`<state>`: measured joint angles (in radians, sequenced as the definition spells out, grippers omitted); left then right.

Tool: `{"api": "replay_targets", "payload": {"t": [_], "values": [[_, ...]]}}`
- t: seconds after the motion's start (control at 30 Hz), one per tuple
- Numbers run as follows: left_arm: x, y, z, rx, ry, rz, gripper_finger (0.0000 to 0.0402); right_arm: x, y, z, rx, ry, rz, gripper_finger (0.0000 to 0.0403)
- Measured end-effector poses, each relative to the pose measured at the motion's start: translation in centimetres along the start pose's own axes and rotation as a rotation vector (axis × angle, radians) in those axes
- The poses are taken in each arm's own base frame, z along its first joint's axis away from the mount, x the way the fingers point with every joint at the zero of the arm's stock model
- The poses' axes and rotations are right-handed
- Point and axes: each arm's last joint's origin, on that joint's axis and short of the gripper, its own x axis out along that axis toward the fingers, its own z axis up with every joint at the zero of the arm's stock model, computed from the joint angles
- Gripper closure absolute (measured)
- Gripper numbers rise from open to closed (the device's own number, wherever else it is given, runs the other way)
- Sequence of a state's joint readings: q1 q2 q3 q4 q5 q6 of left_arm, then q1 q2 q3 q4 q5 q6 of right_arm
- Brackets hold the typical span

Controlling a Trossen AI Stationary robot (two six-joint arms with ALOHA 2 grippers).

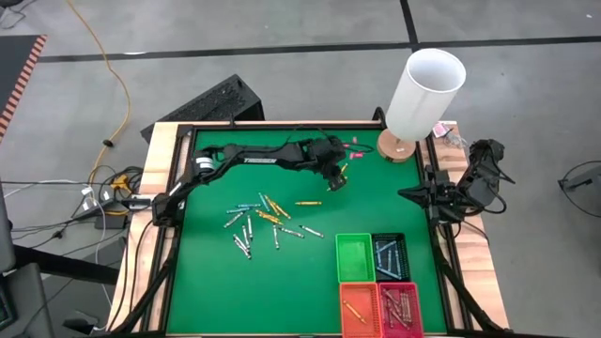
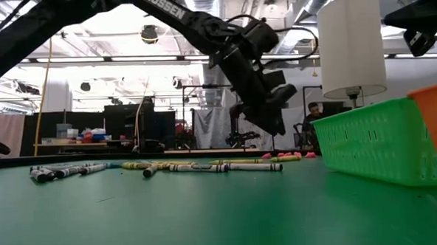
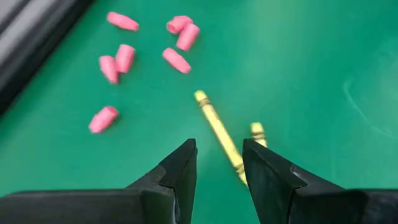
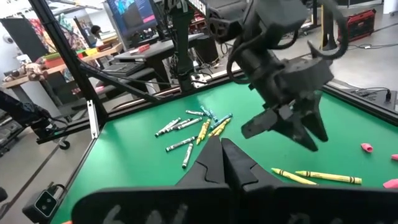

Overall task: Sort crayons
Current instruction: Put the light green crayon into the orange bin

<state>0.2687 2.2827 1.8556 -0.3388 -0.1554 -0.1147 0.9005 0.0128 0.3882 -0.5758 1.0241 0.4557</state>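
Observation:
Two yellow crayons lie flat on the green mat at the far middle. One yellow crayon (image 3: 216,124) runs in between my left gripper's open fingers, and the other yellow crayon (image 3: 257,131) lies just beside one finger. My left gripper (image 3: 217,146) slants down over them, its tips clear of the mat in the low view (image 2: 274,127). A loose heap of crayons (image 1: 255,221) lies left of centre, with a single yellow one (image 1: 308,202) apart from it. My right gripper (image 4: 222,152) waits shut at the table's right edge.
Several stubby pink pieces (image 3: 124,56) lie beyond the two yellow crayons. Green (image 1: 354,256), dark (image 1: 389,253), orange (image 1: 358,306) and red (image 1: 398,306) baskets stand at the near right. A white lamp (image 1: 424,92) stands at the far right corner.

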Motion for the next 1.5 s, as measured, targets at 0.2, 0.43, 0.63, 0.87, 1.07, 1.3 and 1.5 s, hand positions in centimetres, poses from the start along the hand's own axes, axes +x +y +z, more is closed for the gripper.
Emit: {"api": "replay_targets", "payload": {"t": [0.2, 0.43, 0.63, 0.87, 1.07, 1.3, 1.5], "values": [[-0.1, 0.1, 0.8, -0.021, -0.018, 0.012, 0.0283, 0.0, 0.0, 0.0, 0.001, -0.001, 0.000, 0.0403], [-0.1, -0.3, 0.3, -0.030, 0.021, 0.008, 0.0283, 0.0, 0.0, 0.0, 0.000, 0.000, 0.000, 0.0403], [0.1, -0.7, 0.2, -0.022, 0.009, 0.033, 0.0283, 0.0, 0.0, 0.0, 0.000, -0.002, -0.003, 0.0403], [2.1, -1.3, -1.0, -0.019, 0.058, 0.041, 0.0283, 0.0, 0.0, 0.0, -0.004, -0.001, -0.003, 0.0403], [1.8, -1.1, -0.4, -0.029, 0.019, 0.045, 0.0283, 0.0, 0.0, 0.0, -0.001, -0.003, -0.003, 0.0403], [4.0, -1.6, -1.9, -0.033, 0.068, 0.032, 0.0283, 0.0, 0.0, 0.0, -0.002, -0.001, -0.002, 0.0403], [4.0, -2.2, -1.5, -0.007, 0.034, 0.062, 0.0283, 0.0, 0.0, 0.0, -0.001, 0.000, 0.000, 0.0403]]}}
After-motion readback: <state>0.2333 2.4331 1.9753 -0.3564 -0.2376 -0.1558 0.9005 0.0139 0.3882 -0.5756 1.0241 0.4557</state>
